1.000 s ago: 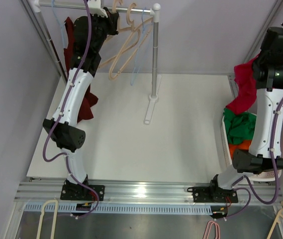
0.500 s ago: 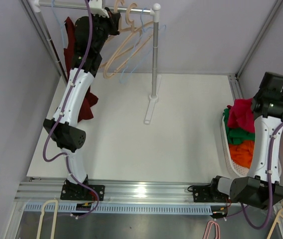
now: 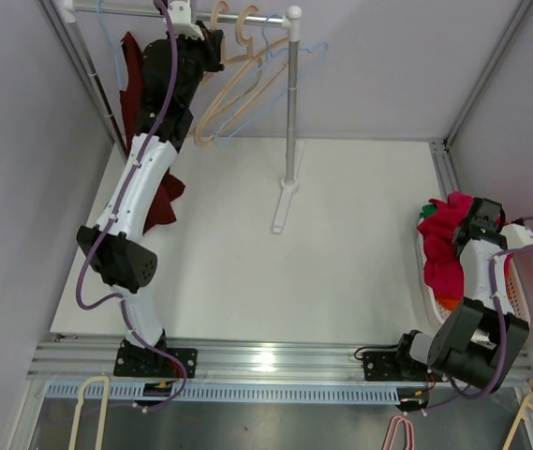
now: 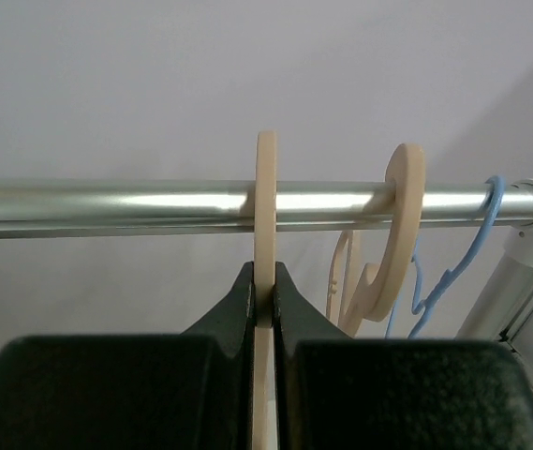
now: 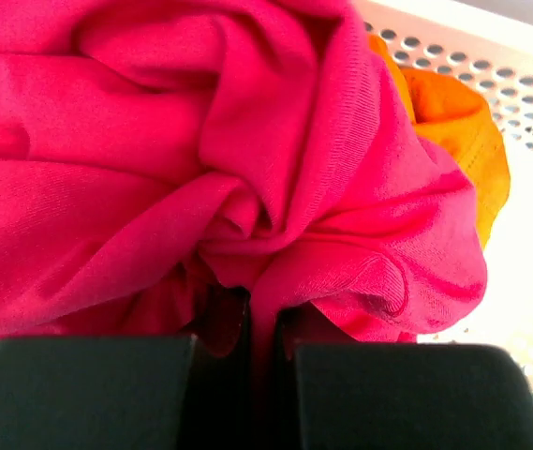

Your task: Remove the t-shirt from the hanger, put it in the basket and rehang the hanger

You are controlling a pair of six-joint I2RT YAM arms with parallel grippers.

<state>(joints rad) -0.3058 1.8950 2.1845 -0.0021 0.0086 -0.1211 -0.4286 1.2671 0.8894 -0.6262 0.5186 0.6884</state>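
Grey-walled booth from above, white table (image 3: 341, 234) with the garment rack (image 3: 291, 103) at its back. Far right of the garment rack: pink t-shirt (image 3: 439, 253) now down in the white basket (image 3: 521, 291), lowered from high in the air a second ago, right claw (image 3: 463, 230) sunk into it. At the rack's top: left claw (image 3: 212, 42) unmoved on the beige hanger (image 3: 224, 98), hanger bare of cloth.

Left wrist: clenched on the hanger's neck just under the rack's rail (image 4: 107, 204). Further toward the rack's end cap, a second wooden hook (image 4: 402, 225) and a blue hanger (image 4: 472, 244).

Right wrist: pinched shut on a fold of the shirt, orange garment (image 5: 453, 122) beside it, perforated basket floor showing. Off the hanger already, by the look of it; only the letting go left.
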